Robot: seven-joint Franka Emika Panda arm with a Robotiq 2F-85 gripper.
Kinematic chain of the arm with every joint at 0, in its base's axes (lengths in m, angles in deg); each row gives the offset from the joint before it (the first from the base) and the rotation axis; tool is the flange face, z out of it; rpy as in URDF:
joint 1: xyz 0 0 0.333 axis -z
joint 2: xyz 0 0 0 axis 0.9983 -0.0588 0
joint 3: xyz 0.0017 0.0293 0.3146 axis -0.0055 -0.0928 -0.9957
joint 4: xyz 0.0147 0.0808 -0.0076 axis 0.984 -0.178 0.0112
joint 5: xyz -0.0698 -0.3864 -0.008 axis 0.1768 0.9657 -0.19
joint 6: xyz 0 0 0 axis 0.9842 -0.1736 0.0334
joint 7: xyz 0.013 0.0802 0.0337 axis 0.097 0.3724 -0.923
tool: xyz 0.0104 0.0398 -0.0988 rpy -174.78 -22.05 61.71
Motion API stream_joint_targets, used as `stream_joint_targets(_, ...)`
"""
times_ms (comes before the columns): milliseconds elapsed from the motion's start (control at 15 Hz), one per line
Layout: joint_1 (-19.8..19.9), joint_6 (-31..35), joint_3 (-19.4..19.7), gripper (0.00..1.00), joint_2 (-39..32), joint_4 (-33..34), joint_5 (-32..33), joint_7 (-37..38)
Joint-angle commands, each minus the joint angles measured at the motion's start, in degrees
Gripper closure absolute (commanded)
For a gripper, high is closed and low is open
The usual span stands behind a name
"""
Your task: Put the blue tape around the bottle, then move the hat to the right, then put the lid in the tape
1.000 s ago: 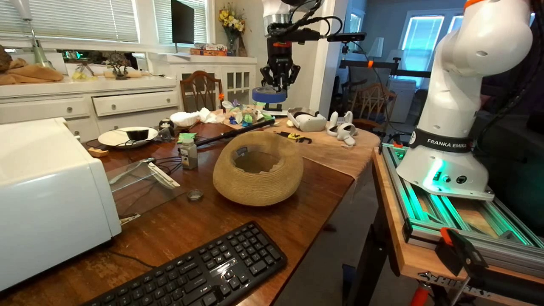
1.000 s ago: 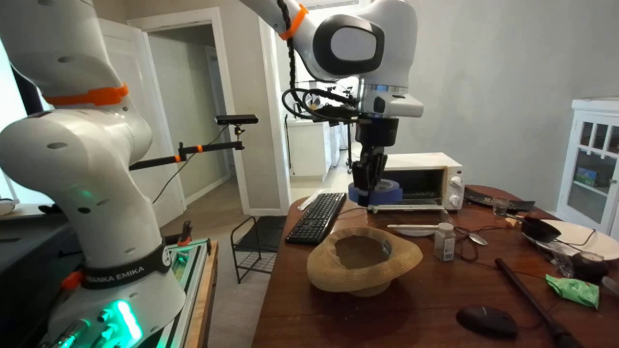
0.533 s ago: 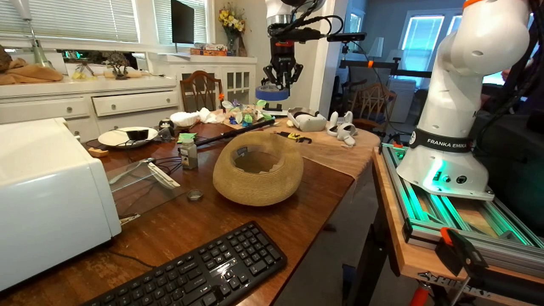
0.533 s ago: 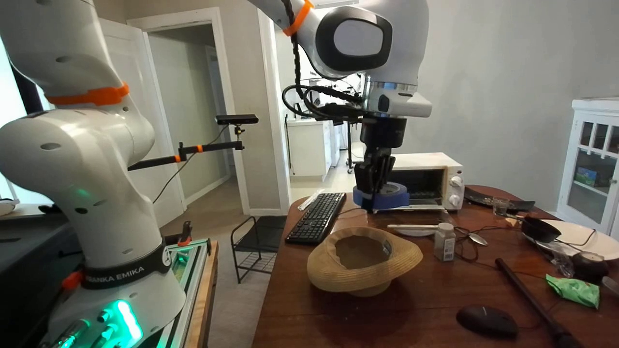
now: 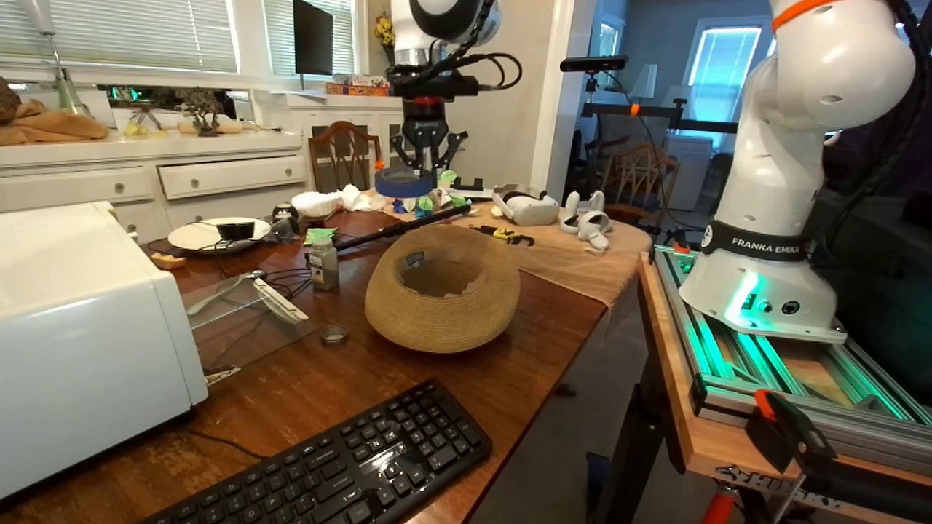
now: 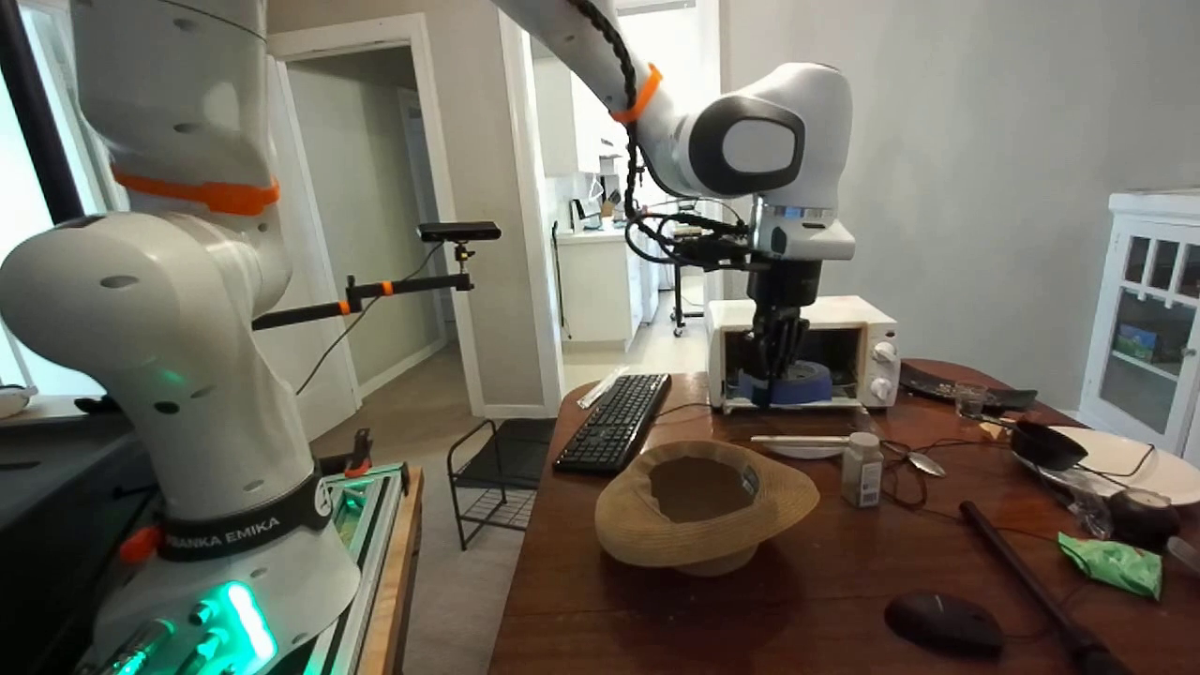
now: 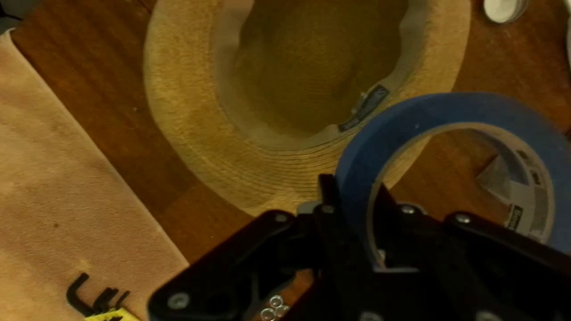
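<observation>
Tape [image 5: 404,188]: aloft, between one and two o'clock of bottle [image 5: 324,266] in an exterior view; not yet around it.
Hand [image 7: 356,189]: clamped on tape's wall.
Hat [image 5: 442,306]: at bottle's three o'clock; still to be moved.
Likely lid [image 5: 334,334]: small, round, at bottle's six o'clock; outside tape.
Tape since half a second ago: lower, toward eight o'clock; hat unmoved.

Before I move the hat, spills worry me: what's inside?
In the hat, a dark label shows, nothing loose. The hat's near side hides part in both exterior views; the wrist view crops it.
</observation>
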Motion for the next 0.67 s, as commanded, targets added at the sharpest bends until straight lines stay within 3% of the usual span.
stream_joint_targets(0, -4.5, -0.4, 0.3, 0.95, -12.5, 13.6, 0.7, 8.4)
stream_joint_targets(267, -7.1, -2.4, 2.0, 0.95, -23.7, 27.6, -0.6, 16.2)
stream_joint_targets(600, -6.3, -7.2, 3.4, 0.95, -34.3, 41.7, -2.4, 21.9)
